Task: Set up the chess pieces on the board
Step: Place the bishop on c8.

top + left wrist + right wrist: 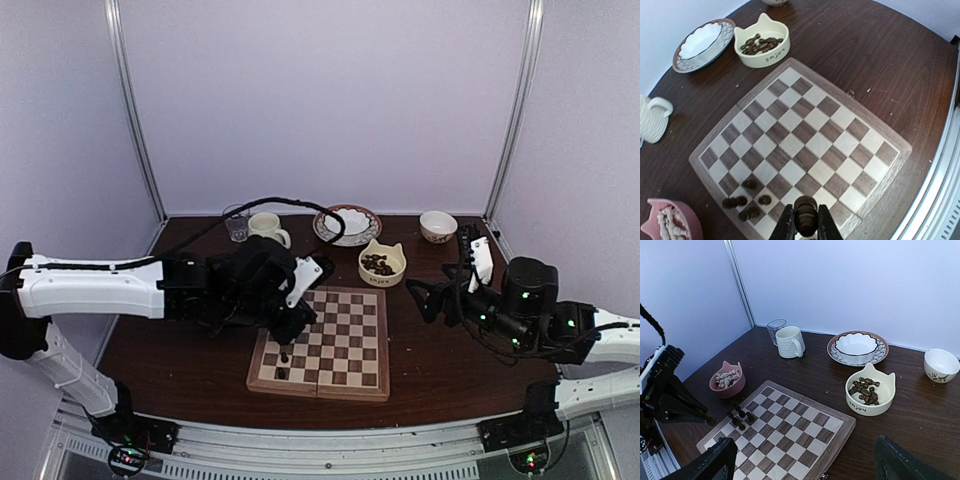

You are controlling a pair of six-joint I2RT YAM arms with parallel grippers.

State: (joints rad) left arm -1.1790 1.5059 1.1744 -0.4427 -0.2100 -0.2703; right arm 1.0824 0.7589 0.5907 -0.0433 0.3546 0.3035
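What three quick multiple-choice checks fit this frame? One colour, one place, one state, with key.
1. The pieces in the cream bowl are:
A. pale
B. dark
C. red

2. The pale pieces lie:
A. in the pink bowl beside the board
B. on the board
C. in the cream bowl

3. The left gripper is:
A. open, empty
B. out of view
C. shut on a dark piece

Key:
1 B: the right wrist view shows dark brown figures in that bowl.
2 A: the cream figures are heaped in the pink bowl.
3 C: the left wrist view shows both fingers clamped on a dark piece above the board.
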